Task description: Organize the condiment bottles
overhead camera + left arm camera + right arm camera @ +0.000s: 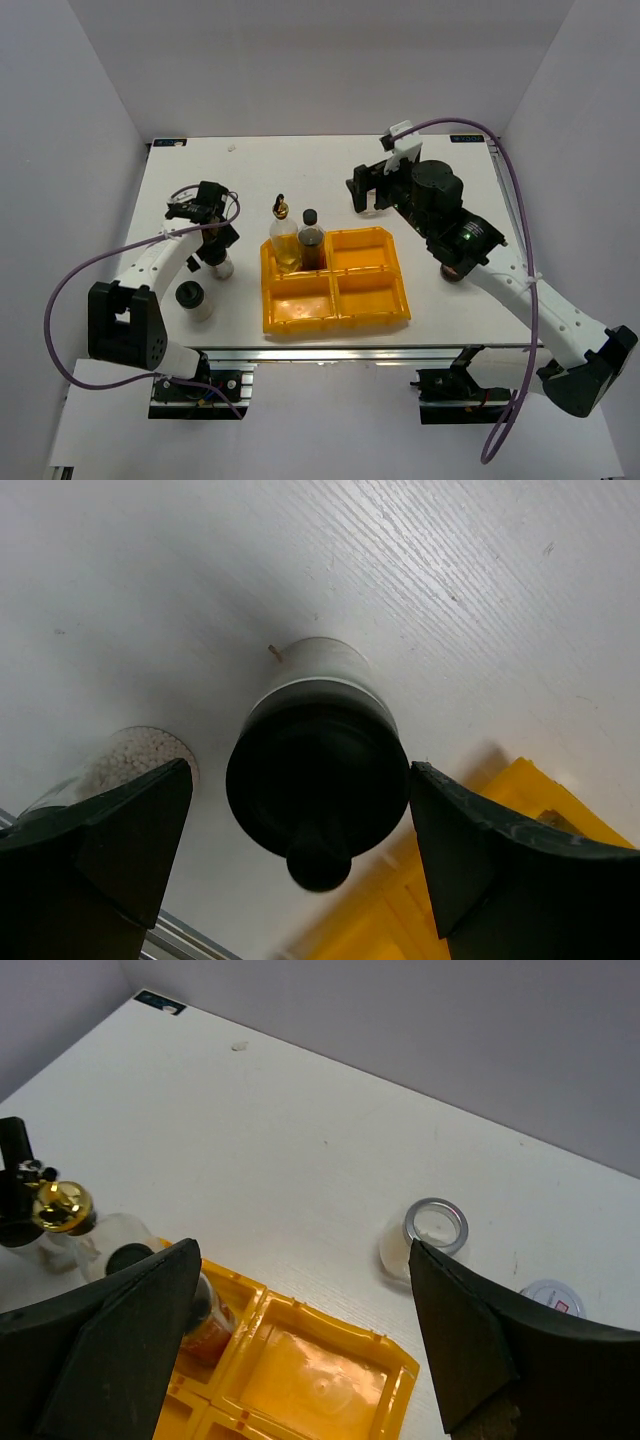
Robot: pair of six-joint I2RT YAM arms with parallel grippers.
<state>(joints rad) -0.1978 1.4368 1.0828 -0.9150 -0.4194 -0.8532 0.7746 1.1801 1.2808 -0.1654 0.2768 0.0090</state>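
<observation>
Beside the yellow tray [372, 300], your left gripper [300, 775] straddles a black-lidded shaker [316, 790] on the counter [200, 180], jaws spread. Close off-centre and you could topple the granule-filled jar [132, 758] alongside. Right gripper [305, 1250] hangs with jaws spread too, and its wrist view shows the silver-lidded jar [435, 1228].

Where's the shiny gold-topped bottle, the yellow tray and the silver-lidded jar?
Clear gold-topped bottle [284, 240]: top view, on its glass body.
Yellow four-compartment tray [372, 296]: top view, on a bare compartment floor.
Silver-lidded clear jar [434, 1226]: right wrist view, on its lid.
</observation>
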